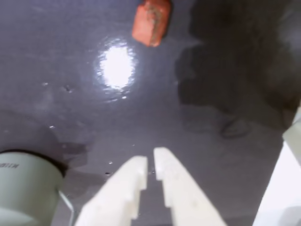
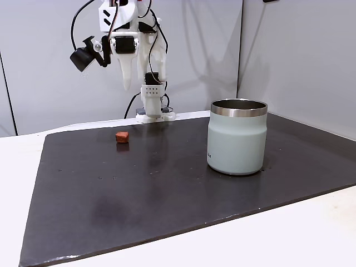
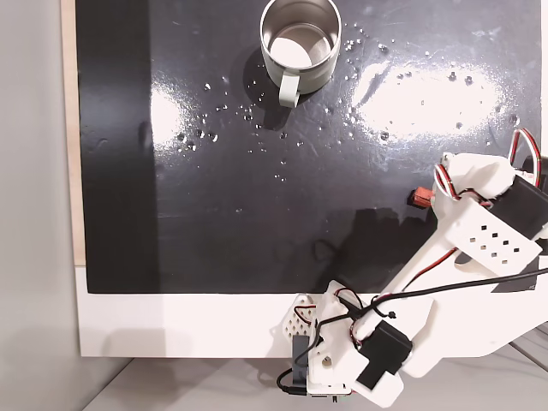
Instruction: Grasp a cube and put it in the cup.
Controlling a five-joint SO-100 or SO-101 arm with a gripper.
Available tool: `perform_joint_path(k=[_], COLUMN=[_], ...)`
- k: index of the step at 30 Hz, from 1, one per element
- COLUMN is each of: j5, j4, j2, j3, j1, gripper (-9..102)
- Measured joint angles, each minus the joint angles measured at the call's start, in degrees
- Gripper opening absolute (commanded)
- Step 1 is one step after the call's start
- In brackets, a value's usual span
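Reddish-brown cube: the cube (image 1: 151,21) lies at 12 o'clock in the wrist view, well ahead of the fingertips, resting on the dark mat; in a fixed view it (image 2: 122,137) sits alone toward 10 o'clock of the mat, and from above a sliver of it (image 3: 420,199) shows at 3 o'clock, partly hidden by the arm.
Cup: the pale green cup (image 2: 236,137) with a shiny steel rim stands upright at 3 o'clock of the mat in a fixed view, well apart from the cube; from above it (image 3: 300,38) is at 12 o'clock, its steel inside showing nothing in it; in the wrist view a part of it (image 1: 26,190) sits at 8 o'clock.
Gripper: the white gripper (image 1: 150,165) enters the wrist view from 6 o'clock, pointing toward the cube; the jaws stand nearly together with a thin gap between the tips, holding nothing. In a fixed view it (image 2: 132,83) hangs high in the air at 11 o'clock, above and behind the cube, touching neither cube nor mat.
Mat: the glossy dark mat (image 2: 167,189) covers most of the white table (image 2: 311,233); a bright glare patch lies on it just at 7 o'clock of the cube in the wrist view.
Arm: the white arm (image 3: 479,231) reaches in from 5 o'clock in the view from above.
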Motion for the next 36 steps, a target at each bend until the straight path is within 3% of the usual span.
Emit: perform_joint_path(k=[18,34,36], j5=[-1.8,10.1,10.5], j4=[-0.3,-7.0,-7.1], j2=[0.5,0.0,-0.2], j3=[6.3,9.1,9.6], j1=[1.8,5.9,6.2], gripper=[0,0,5])
